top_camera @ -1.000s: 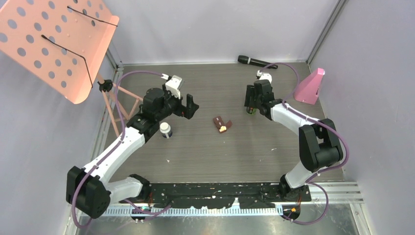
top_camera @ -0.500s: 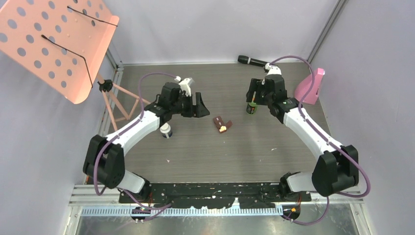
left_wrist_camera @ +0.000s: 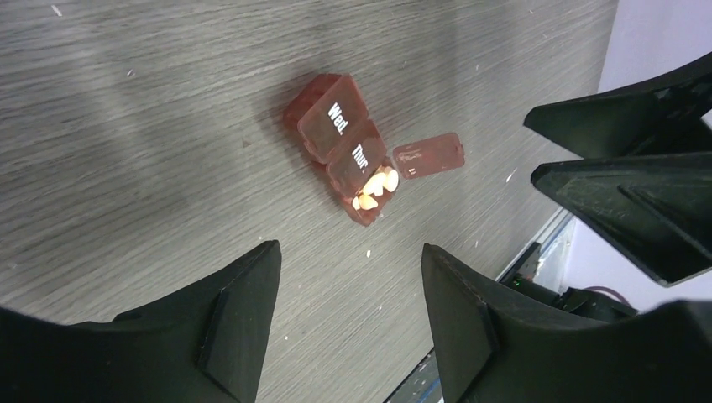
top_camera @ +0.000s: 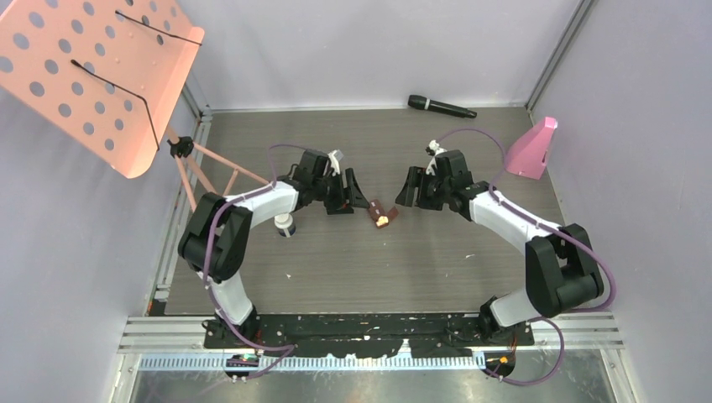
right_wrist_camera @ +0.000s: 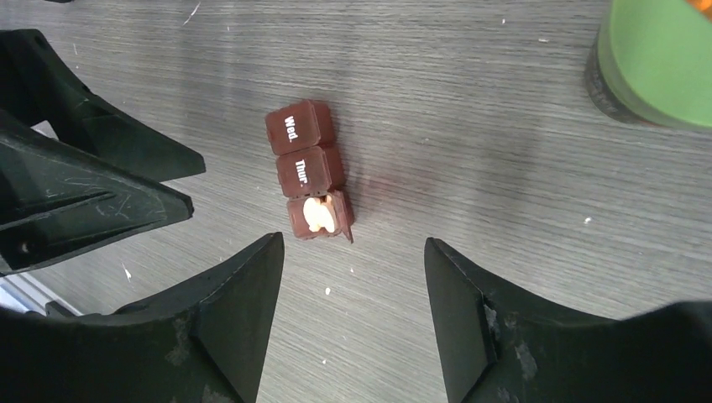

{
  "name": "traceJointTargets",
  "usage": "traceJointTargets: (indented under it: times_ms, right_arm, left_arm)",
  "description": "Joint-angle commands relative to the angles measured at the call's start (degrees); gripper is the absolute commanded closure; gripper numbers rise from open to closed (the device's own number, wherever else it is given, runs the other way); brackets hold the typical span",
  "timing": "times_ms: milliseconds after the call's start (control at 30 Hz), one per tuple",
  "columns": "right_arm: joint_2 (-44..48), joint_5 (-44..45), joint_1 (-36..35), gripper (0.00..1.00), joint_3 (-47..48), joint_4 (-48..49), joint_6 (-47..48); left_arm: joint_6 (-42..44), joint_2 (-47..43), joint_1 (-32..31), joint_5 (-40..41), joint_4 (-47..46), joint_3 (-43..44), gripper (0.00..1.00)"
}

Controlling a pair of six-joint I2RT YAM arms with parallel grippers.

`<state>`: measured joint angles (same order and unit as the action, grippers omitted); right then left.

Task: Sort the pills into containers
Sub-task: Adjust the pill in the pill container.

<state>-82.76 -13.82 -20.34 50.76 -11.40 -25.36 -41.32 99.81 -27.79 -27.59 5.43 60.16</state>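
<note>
On the grey wood-grain table (top_camera: pixel 336 260), walled in pale lilac (top_camera: pixel 378 50), the brown pill case (top_camera: pixel 382 212) lies between the left gripper (top_camera: pixel 353 195) and right gripper (top_camera: pixel 409 188), both spread and empty.

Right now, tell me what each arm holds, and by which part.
Nothing is held. Left fingers and right fingers stand open, empty, flanking the brown pill case.

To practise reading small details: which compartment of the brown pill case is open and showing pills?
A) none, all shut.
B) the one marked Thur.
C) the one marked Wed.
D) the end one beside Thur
D: on the brown pill case the Wed. and Thur. lids are shut, while the end compartment beside Thur. has its lid flipped out and pale pills showing.
</note>
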Motion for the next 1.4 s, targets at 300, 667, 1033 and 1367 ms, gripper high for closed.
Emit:
traceJointTargets:
  times_ms: [300, 667, 1033, 1367]
  right_arm:
    - [-12.99, -7.86, -0.51, 0.43, 6.65, -0.36, -0.33]
    - [-15.89, -7.72, -1.93, 0.44, 7.44, 0.46, 0.28]
    - [-18.10, -6.63, -3.98, 0.47, 8.75, -0.57, 1.03]
    - [-16.91, -6.25, -4.18, 0.45, 8.11, 0.31, -0.10]
  left_arm:
    - [-7.80, 7.85, -1.76, -1.96, -3.17, 5.01, 0.46]
    - [-9.45, 10.56, -2.00, -0.72, -0.61, 6.50, 0.55]
    - [-13.55, 12.65, -2.17, -0.59, -1.87, 6.27, 0.59]
    - [-15.51, 13.40, -2.44, -1.07, -3.16, 6.55, 0.58]
